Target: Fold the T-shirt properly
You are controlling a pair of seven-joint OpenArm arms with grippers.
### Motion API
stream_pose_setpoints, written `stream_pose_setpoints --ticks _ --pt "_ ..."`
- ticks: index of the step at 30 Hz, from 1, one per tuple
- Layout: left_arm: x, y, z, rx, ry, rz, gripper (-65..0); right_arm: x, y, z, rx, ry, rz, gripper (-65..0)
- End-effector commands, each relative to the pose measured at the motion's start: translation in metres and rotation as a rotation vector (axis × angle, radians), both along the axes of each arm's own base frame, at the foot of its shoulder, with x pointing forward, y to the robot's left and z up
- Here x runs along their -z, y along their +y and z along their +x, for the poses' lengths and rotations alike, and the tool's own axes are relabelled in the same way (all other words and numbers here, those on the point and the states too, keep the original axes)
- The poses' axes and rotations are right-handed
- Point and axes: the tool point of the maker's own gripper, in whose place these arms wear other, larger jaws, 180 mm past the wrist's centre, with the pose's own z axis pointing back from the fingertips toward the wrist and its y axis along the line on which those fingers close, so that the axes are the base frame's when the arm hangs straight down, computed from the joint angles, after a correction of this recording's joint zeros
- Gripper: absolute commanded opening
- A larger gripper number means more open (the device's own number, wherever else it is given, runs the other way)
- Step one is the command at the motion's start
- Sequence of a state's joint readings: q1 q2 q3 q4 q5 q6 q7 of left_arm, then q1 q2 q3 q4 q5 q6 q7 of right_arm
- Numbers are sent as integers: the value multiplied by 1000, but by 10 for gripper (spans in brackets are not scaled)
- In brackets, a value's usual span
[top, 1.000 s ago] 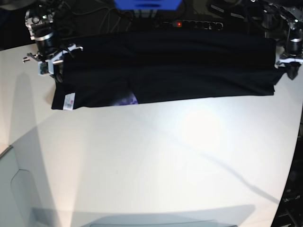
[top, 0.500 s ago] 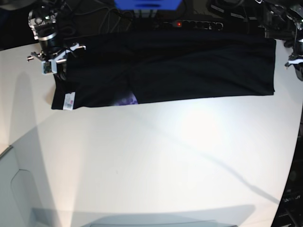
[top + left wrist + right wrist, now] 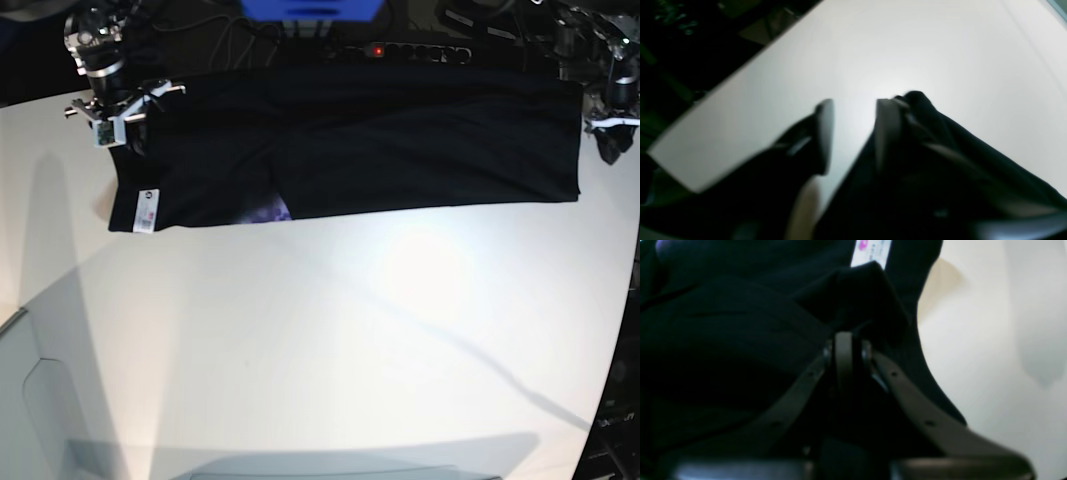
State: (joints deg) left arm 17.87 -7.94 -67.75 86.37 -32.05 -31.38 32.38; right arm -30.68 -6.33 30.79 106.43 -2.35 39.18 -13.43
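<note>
The right gripper (image 3: 844,350) is clamped on a fold of the black T-shirt (image 3: 350,145) spread across the counter's (image 3: 330,340) far edge. The left gripper (image 3: 853,133) gapes empty beside the cloth. The base view shows the purple print.

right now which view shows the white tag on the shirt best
The base view: the white tag lies whole and unblocked at the near left corner of the T-shirt. The right wrist view catches only part of it, blurred, at the frame's top edge. The left wrist view shows none of it.
</note>
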Motion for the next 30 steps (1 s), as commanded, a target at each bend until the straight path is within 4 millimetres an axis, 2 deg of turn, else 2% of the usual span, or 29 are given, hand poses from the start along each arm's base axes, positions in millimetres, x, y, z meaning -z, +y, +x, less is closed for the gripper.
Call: stream_pose_setpoints --ticks 1,2,6,9,13,16,20,25,27,30 --pt "-16 5 3 6 -38 38 -336 -11 0 4 -13 -45 1 -560" --pt "-16 5 4 7 -40 38 -316 -11 0 4 -12 -44 1 -522" --pt "-14 4 3 5 -42 27 -310 -12 -2 -1 -16 -40 -7 -376" --pt "-10 3 3 1 -36 21 -309 -18 -4 0 -8 -55 -15 -319" --pt "8 2 -2 -21 -20 -29 -308 -30 -17 -1 58 -86 -34 -310" --pt "18 4 0 -35 -21 -64 -308 -44 -25 7 82 -130 -59 -310" --pt "28 4 -3 -47 -15 -90 -308 -47 -20 13 69 -142 -54 -310" --pt "32 -2 12 -12 -14 -105 -308 -36 18 19 -20 -124 18 -310" --pt "39 -6 15 4 -2 -121 -308 -21 31 15 -41 -83 56 -310" --pt "47 -14 20 28 12 -140 -308 -2 39 16 -46 -33 94 -310"
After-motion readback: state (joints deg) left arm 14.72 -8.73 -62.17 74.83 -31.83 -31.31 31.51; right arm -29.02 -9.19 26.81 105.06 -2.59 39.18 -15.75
